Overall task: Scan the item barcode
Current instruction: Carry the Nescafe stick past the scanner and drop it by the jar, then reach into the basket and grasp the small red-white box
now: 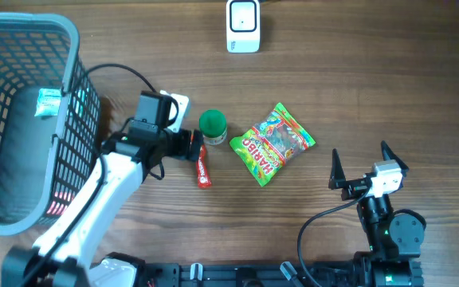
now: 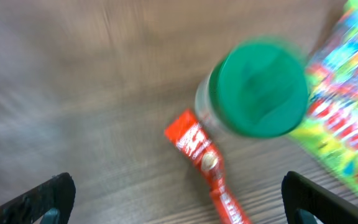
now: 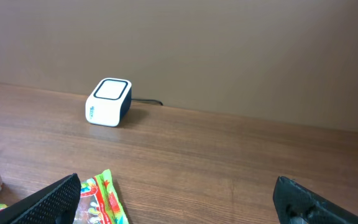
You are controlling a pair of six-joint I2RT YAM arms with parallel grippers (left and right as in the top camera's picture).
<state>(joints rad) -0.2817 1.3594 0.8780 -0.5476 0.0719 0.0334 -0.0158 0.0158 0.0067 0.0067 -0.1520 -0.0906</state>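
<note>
1. Fingers (image 2: 45, 200) of the left gripper (image 2: 176, 190) stand apart over the green-lidded jar (image 1: 212, 127) and red snack bar (image 1: 203, 169), holding nothing; the right gripper (image 1: 359, 159) gapes empty too.
2. The Haribo bag (image 1: 273, 143) lies mid-worktop, and the barcode scanner (image 1: 243, 25) sits at the far edge.
3. Nothing is lifted yet, so picking up and scanning both remain.

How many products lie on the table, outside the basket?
3: a green-lidded jar mid-table, a red sachet beside it, a Haribo bag nearer the right arm. The left arm may hide others.
</note>
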